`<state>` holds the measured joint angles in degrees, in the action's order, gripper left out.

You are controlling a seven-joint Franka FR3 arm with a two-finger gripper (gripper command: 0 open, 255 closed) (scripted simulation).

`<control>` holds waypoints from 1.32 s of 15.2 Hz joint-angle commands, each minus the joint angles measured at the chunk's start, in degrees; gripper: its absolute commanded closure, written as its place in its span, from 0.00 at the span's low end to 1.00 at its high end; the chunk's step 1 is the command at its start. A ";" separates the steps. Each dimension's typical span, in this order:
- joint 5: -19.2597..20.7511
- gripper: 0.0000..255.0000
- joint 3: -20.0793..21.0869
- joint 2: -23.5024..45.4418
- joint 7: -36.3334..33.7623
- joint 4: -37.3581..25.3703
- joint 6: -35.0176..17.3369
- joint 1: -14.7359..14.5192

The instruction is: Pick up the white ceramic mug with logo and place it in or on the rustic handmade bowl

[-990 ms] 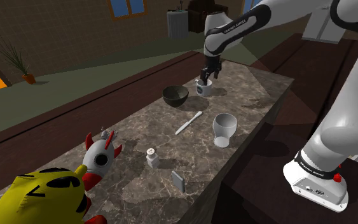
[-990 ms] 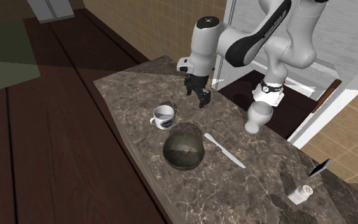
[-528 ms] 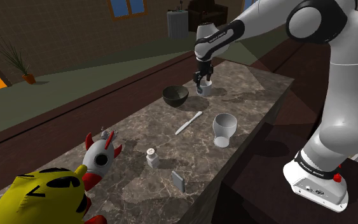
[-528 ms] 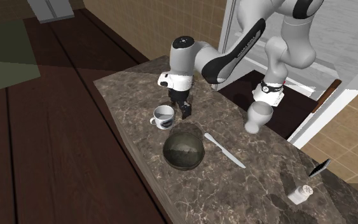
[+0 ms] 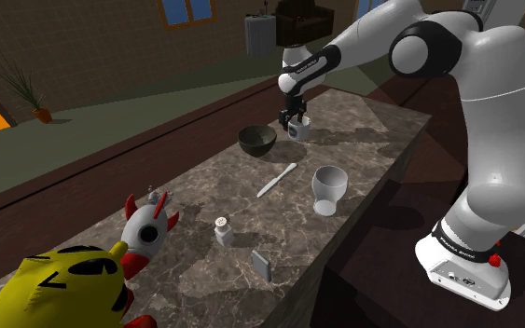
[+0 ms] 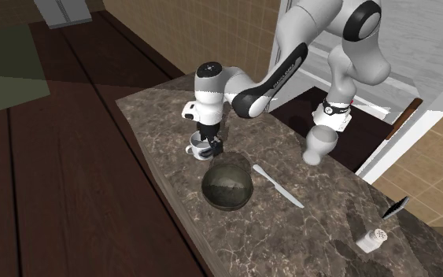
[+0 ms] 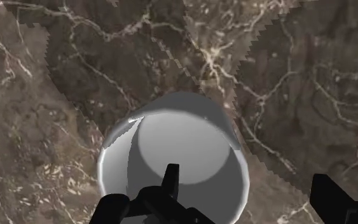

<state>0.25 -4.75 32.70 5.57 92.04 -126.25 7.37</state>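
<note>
The white mug (image 5: 299, 131) stands upright on the marble counter, just beyond the dark bowl (image 5: 257, 140). My black gripper (image 5: 294, 118) hangs right over the mug, open. In the wrist view I look down into the mug (image 7: 177, 137): one finger (image 7: 170, 181) reaches inside its rim, the other stands outside, and the mug's wall lies between them untouched. In the second exterior view the gripper (image 6: 208, 146) covers most of the mug (image 6: 193, 147), whose handle sticks out on the side away from the arm. The bowl (image 6: 228, 186) sits close beside it.
A knife (image 5: 277, 179) and a white goblet-shaped cup (image 5: 328, 189) lie nearer the stand. Further along the counter are a shaker (image 5: 222, 230), a small dark slab (image 5: 262, 266), a toy rocket (image 5: 148, 224) and a yellow plush (image 5: 60, 289). The counter's edge runs just behind the mug.
The arm has swung across from beside the mug and come down over it. The fingers have stayed open, and the mug has not moved.
</note>
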 commanded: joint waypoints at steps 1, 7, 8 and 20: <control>-0.05 0.00 0.01 0.68 0.09 0.40 -1.10 0.11; -0.12 0.00 0.05 1.84 0.14 0.63 -2.49 0.19; -0.12 0.00 0.05 1.84 0.14 0.63 -2.49 0.19; -0.12 1.00 0.05 1.84 0.14 0.62 -2.48 0.20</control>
<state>0.12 -4.70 34.53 5.71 92.67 -128.72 7.56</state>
